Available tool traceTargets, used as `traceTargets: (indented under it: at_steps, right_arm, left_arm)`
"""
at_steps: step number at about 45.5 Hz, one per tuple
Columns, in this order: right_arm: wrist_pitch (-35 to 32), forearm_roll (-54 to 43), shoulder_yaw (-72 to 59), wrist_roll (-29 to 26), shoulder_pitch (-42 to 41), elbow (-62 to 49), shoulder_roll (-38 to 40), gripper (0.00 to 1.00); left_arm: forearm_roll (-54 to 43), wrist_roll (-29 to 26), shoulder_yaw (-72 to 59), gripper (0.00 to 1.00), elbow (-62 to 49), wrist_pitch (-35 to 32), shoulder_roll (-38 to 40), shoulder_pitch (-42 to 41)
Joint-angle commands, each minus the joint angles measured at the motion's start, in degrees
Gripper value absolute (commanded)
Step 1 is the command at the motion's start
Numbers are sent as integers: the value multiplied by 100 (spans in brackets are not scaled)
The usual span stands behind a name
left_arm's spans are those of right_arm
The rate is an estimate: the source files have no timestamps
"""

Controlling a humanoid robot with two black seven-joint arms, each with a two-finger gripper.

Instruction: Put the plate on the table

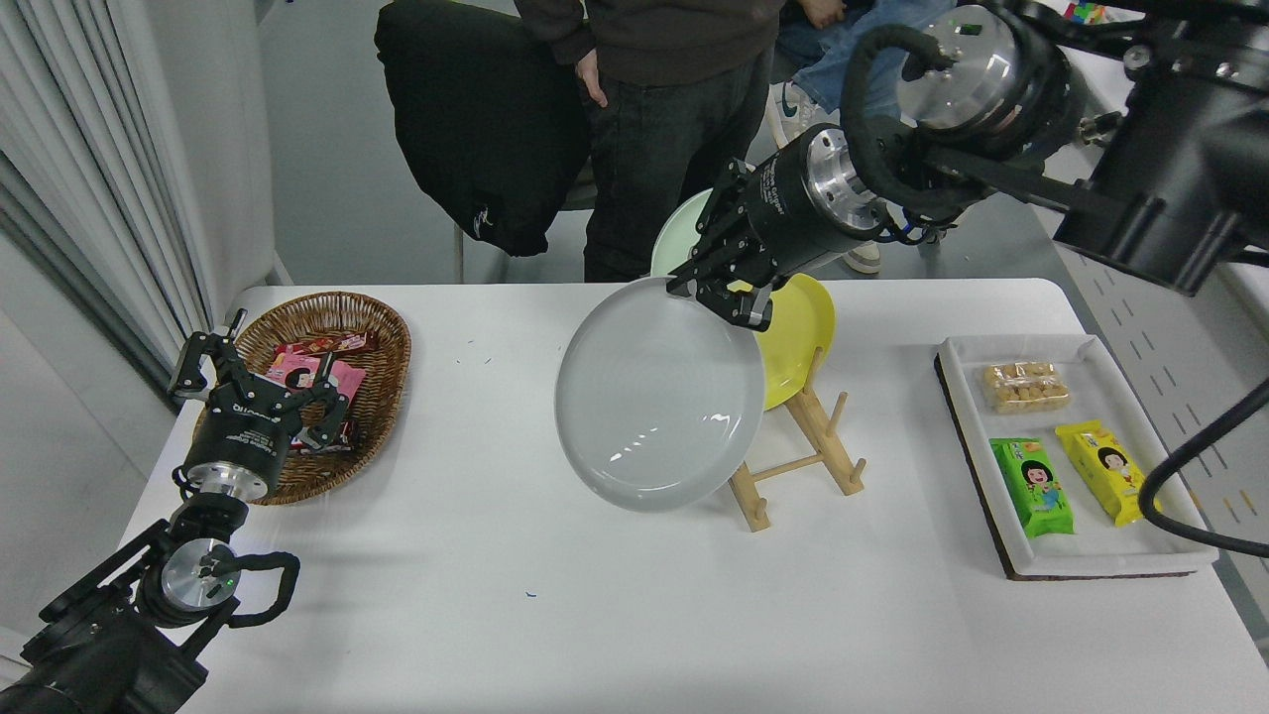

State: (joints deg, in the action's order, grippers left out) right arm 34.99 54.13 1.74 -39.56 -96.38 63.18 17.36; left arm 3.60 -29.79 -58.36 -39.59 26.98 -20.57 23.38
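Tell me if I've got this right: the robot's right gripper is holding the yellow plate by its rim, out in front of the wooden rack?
Not quite. In the head view the right gripper holds the light-grey plate by its rim, out in front of the wooden rack. The yellow plate is in the rack, behind it.

— Where's the grey plate [659, 402]?
— Off the wooden rack [793, 456], tilted above the desk [555, 595]; the right gripper [716, 296] has its jaws clamped on the upper rim.
— And the rack?
— A yellow plate [798, 332] and a green plate [679, 238] stand in it.
— Left gripper [260, 392]?
— Spread wide by the basket [382, 342].
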Motion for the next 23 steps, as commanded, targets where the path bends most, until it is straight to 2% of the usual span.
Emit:
traceTargets:
  at_steps: [1, 15, 23]
  right_arm:
    - [518, 9, 379, 45, 348, -455, -593, 0]
    - [615, 106, 502, 177, 813, -605, -848, 0]
    - [1001, 124, 450, 177, 1227, -605, -980, 0]
  left_arm:
    - [0, 0, 0, 98, 4, 0, 0, 0]
    - [0, 0, 0, 98, 4, 0, 0, 0]
    - [0, 0, 0, 98, -5, 0, 0, 0]
